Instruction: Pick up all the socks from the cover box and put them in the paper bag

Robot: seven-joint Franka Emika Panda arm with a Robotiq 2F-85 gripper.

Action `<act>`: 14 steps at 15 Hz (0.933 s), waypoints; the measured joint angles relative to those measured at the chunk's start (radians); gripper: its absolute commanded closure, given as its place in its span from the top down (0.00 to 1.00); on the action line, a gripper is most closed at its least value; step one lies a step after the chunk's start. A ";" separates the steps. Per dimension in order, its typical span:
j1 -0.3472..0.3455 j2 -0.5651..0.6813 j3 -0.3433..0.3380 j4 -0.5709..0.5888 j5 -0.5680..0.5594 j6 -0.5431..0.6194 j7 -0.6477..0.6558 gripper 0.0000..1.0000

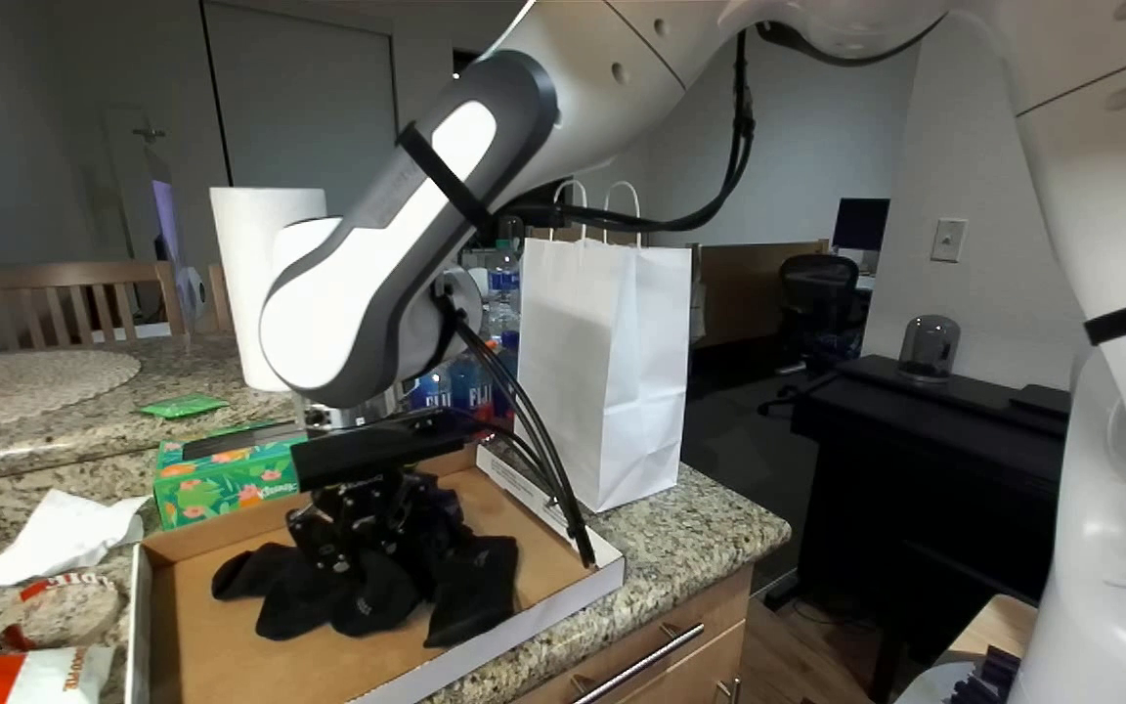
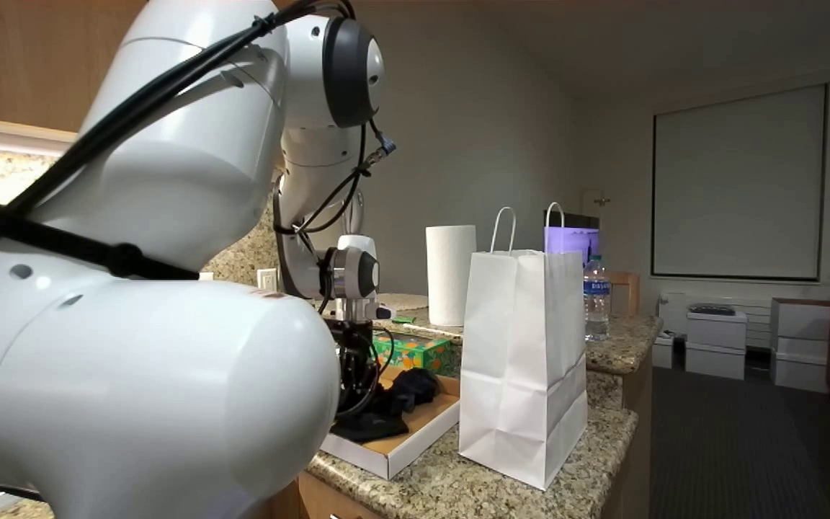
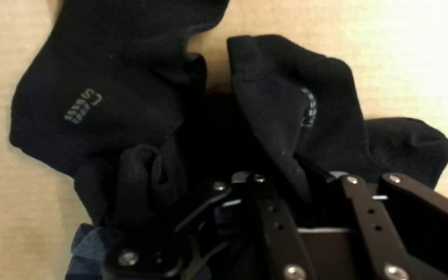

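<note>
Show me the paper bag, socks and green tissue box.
Paper bag (image 2: 509, 360), in an exterior view: its broad side.
Socks (image 3: 119, 85), in the wrist view: upper-left sock's middle.
Tissue box (image 1: 226, 481), in an exterior view: flowered side.

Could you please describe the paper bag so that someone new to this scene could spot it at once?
Start at the granite counter, where a wide, shallow cardboard tray holds dark socks. The tall white paper bag stands upright on the counter beside that tray. Its boxy shape and two loop handles set it apart from the round paper towel roll, also white.
</note>
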 measured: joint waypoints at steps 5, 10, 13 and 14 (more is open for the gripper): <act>-0.004 -0.027 0.028 -0.005 0.035 -0.002 -0.014 0.09; -0.039 -0.143 0.064 -0.022 0.158 -0.019 -0.111 0.09; -0.074 -0.251 0.063 -0.029 0.181 -0.074 -0.142 0.09; -0.087 -0.293 0.063 -0.029 0.191 -0.106 -0.163 0.09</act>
